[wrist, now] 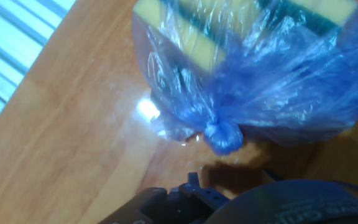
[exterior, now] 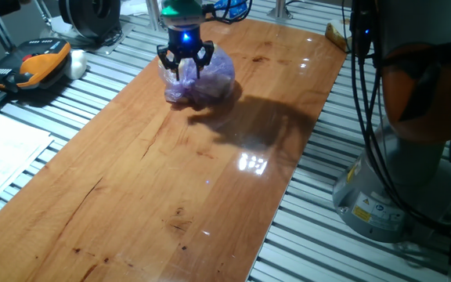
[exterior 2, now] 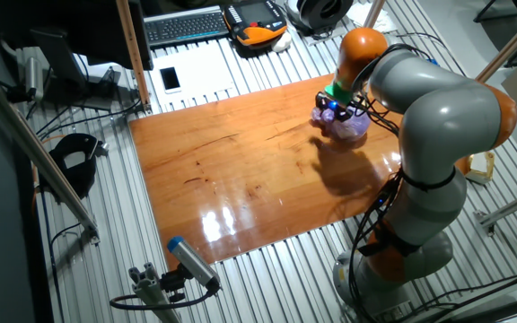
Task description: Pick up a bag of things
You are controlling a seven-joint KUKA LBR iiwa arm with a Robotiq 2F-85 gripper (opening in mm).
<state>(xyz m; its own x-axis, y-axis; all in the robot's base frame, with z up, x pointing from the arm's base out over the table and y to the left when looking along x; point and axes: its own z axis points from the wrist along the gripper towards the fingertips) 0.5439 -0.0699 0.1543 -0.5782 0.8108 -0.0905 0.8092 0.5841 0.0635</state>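
Observation:
The bag of things (exterior: 208, 80) is a crinkly purple plastic bag lying at the far end of the wooden tabletop (exterior: 171, 180). It also shows in the other fixed view (exterior 2: 352, 126). In the hand view the bag (wrist: 272, 81) fills the upper right, with yellow and green lumps showing through and a tied knot (wrist: 222, 135) towards me. My gripper (exterior: 185, 59) hangs at the bag's top left edge with its fingers partly open, holding nothing. It also shows in the other fixed view (exterior 2: 334, 109).
An orange-and-black handheld pendant (exterior: 41, 63) and a white lump (exterior: 77, 63) lie off the table's far left. The robot's base (exterior: 390, 180) stands at the right. A keyboard (exterior 2: 185, 25), a phone (exterior 2: 170, 79) and a blue-tipped tool (exterior 2: 192, 261) lie around the table.

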